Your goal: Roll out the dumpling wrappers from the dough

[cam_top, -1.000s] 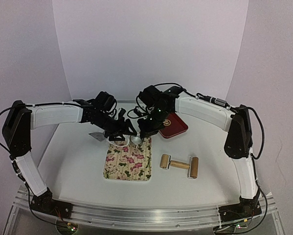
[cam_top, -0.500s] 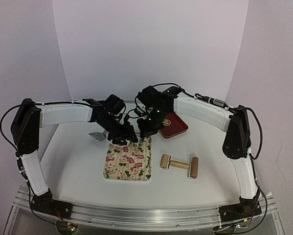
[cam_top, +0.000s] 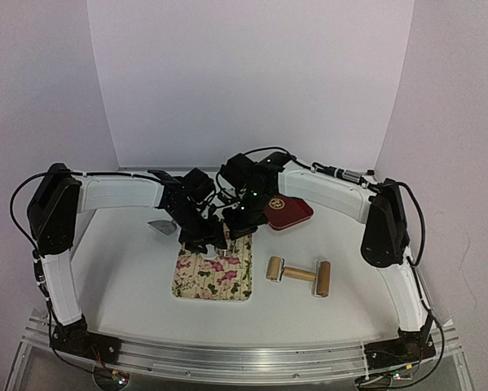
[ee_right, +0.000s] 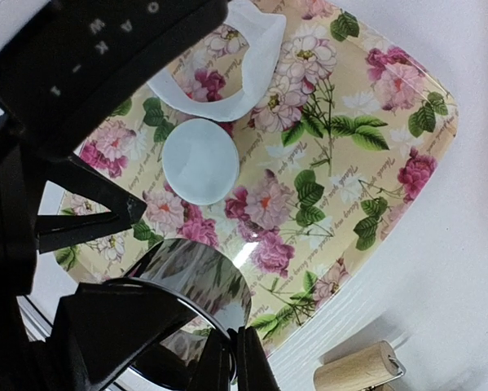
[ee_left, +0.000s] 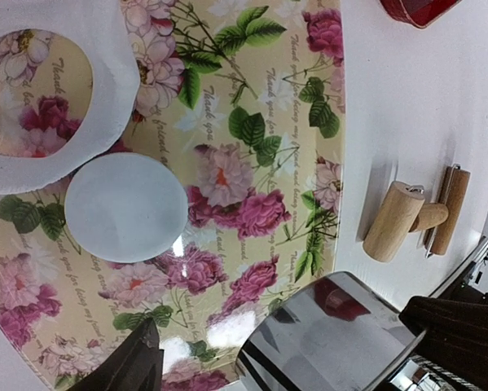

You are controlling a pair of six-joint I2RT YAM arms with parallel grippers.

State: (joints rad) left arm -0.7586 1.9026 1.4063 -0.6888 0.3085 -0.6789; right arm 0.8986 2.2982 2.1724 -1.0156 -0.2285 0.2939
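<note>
— Dumpling wrappers (ee_left: 125, 208): we counted one, a thin, smooth white disc, flat on the floral mat (ee_left: 260, 163), just beside one holed dough sheet (ee_left: 117, 77).
— Right gripper (ee_right: 235, 346) pinched the one metal ring (ee_right: 196, 265). The left gripper (cam_top: 204, 235) had its jaws apart, but we couldn't tell its hold.

A white table (cam_top: 121, 277) with a matte top stands inside a plain booth, closed in by a pale back wall (cam_top: 252, 81) and side walls (cam_top: 32, 98) tinted faintly lilac. The light is soft and even, and shadows are weak. A brushed aluminium rail (cam_top: 244, 356) runs along the table's near edge.
</note>
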